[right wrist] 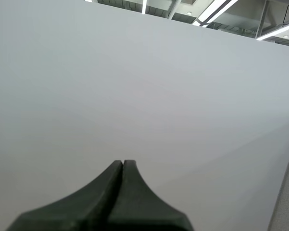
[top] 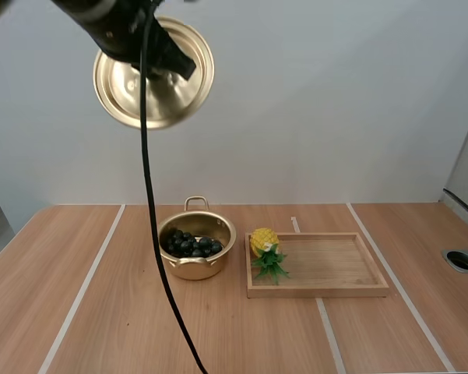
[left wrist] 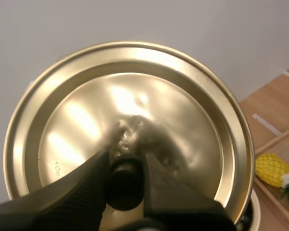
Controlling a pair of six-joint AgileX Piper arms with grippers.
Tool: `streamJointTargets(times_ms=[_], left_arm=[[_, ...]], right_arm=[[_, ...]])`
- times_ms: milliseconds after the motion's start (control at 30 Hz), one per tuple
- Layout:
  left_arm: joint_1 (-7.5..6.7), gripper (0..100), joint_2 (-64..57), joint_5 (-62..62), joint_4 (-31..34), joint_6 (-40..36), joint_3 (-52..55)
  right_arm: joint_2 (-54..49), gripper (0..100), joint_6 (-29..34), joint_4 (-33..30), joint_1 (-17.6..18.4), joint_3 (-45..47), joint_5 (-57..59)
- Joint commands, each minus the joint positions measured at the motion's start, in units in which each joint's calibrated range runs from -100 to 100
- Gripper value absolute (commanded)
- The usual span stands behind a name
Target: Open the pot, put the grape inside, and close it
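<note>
Golden lid [left wrist: 134, 96] held high, pot [top: 196, 267] open

The wooden counter [top: 86, 312] lies well below the left jaws. The shiny, round, rimmed lid hangs from them; below, the matching pot holds dark grapes [top: 191, 245]. They pinch the lid's black knob [left wrist: 123, 185]. Right jaws closed, empty.

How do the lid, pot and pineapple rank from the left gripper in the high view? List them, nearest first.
1. Lid, clamped in the left gripper, held high.
2. Pot, below on the table.
3. Pineapple, right of the pot, at the tray's left end.
</note>
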Motion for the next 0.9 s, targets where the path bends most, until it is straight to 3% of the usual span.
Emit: streamJointTargets(times_ms=[0, 267, 533, 867], left_arm=[[0.25, 0, 1.1, -4.2, -4.6, 2.3, 6.1], [0.25, 0, 8.1, -3.0, -6.8, 7.2, 12.8], [0.25, 0, 16.6, 8.2, -6.9, 12.3, 13.5], [0.25, 0, 26.1, 9.7, -9.4, 14.7, 13.5]], right_arm=[[-0.5, 0, 0.1, -1.8, -0.3, -0.5, 0.2], [-0.5, 0, 0.1, -4.3, -0.3, -0.5, 0.5], [-0.5, 0, 0.1, -5.1, -0.3, -0.5, 3.9], [-0.5, 0, -0.1, -5.1, -0.3, -0.5, 4.3]])
